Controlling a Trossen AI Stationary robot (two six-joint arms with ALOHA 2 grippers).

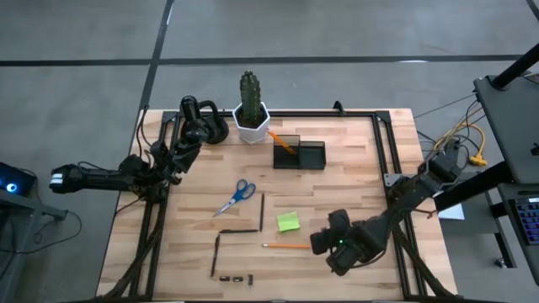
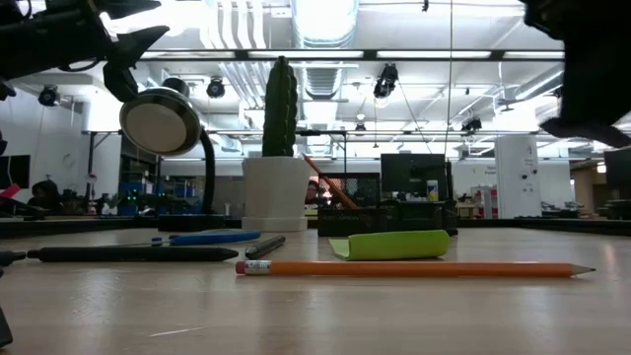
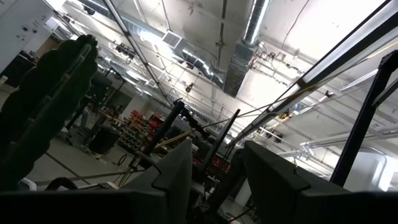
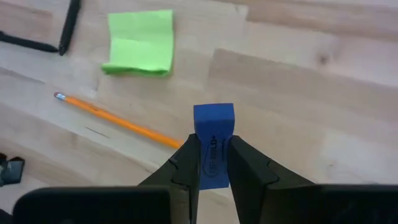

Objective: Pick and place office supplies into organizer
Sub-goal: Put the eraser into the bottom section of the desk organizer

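While the high view hides it, the right gripper (image 4: 210,163) is clamped on a small blue block (image 4: 213,142).

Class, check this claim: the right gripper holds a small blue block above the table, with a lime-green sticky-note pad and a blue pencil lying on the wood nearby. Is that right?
Not quite. The pencil is orange, not blue, as the right wrist view shows. The rest stands: the right gripper holds the small blue block, with the lime-green sticky-note pad on the wood nearby.
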